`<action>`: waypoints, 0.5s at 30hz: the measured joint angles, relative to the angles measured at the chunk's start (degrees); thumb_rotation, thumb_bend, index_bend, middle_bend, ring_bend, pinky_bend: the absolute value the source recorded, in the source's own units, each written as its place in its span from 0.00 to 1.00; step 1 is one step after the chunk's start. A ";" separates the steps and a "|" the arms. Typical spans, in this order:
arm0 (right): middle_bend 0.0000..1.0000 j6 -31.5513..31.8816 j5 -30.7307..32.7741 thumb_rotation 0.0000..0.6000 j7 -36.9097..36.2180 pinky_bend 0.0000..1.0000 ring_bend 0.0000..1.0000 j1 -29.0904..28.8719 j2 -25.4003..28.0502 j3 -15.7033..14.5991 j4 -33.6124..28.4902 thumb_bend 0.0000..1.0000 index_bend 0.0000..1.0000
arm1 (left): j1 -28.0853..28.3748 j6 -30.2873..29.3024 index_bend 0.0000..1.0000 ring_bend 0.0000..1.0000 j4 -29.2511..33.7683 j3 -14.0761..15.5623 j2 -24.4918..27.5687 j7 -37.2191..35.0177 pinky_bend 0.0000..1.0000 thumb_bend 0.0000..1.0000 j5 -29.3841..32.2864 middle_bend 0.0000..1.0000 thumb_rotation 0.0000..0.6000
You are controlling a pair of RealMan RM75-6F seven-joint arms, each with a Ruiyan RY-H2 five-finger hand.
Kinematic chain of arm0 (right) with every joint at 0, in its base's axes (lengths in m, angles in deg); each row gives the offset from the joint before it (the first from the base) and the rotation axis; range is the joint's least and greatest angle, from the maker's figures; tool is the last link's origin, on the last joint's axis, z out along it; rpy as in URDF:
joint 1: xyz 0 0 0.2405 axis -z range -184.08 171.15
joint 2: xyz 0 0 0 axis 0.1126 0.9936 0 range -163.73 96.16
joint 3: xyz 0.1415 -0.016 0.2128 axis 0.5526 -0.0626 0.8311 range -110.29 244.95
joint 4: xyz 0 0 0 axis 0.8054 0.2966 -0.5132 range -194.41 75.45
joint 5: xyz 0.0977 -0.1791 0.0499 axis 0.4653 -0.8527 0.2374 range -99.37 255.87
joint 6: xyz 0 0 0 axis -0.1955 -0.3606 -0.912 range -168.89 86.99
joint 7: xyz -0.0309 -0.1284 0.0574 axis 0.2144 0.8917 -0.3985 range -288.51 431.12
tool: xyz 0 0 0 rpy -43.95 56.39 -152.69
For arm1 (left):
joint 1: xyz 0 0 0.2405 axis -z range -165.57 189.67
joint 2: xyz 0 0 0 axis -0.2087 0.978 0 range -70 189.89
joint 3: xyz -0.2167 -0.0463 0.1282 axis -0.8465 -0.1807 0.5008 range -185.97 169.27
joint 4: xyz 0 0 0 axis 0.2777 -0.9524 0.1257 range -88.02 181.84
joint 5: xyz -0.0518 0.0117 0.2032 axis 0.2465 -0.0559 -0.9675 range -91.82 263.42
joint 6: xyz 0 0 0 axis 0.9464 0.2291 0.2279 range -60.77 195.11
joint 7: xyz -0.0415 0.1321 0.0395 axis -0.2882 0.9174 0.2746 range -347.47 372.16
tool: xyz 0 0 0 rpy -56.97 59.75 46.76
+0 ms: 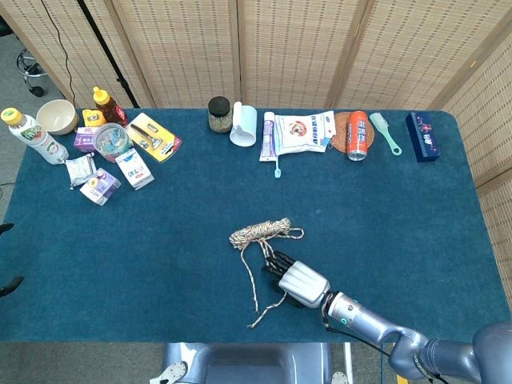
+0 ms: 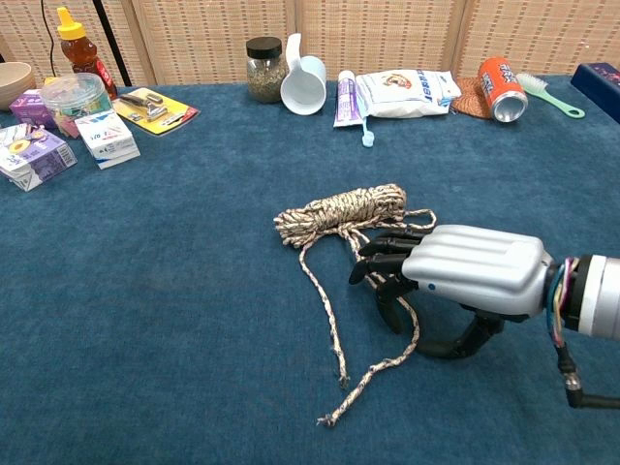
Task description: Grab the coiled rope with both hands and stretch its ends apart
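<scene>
The coiled rope (image 1: 260, 230) (image 2: 339, 213), speckled beige, lies on the blue table (image 1: 160, 240) near the middle. Two loose strands (image 2: 334, 329) trail from it toward the front edge. My right hand (image 1: 300, 280) (image 2: 470, 269) hovers low just right of and in front of the coil. Its dark fingers (image 2: 383, 276) reach over one trailing strand and the thumb curls underneath, close to the table. The fingers stay apart, and I see no grip on the strand. Only the fingertips of my left hand show, at the left edge of the head view.
Along the back edge stand a jar (image 1: 219, 114), a white mug (image 1: 244, 126), toothpaste (image 1: 268, 136), a pouch (image 1: 304, 130), an orange can (image 1: 358, 134), a green brush (image 1: 386, 132) and a blue box (image 1: 422, 136). Bottles, a bowl (image 1: 56, 116) and small cartons (image 1: 134, 168) crowd the back left.
</scene>
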 measured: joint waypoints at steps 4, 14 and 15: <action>0.16 0.06 0.17 1.00 -0.12 0.00 0.00 -0.33 -0.24 -0.16 0.36 0.39 0.48 | -0.04 -0.06 0.18 0.06 0.01 -0.02 0.04 0.02 0.00 0.13 0.10 0.06 1.00; 0.17 0.38 0.63 1.00 -0.17 0.00 0.00 -0.53 -0.65 -0.68 1.01 0.46 0.49 | 0.00 -0.08 0.18 0.06 0.01 -0.07 0.09 0.04 0.00 0.13 0.16 0.06 1.00; 0.17 0.47 0.67 1.00 -0.15 0.00 0.00 -0.51 -0.71 -0.73 1.11 0.46 0.50 | 0.01 -0.10 0.18 0.06 0.03 -0.08 0.11 0.04 0.00 0.13 0.16 0.06 1.00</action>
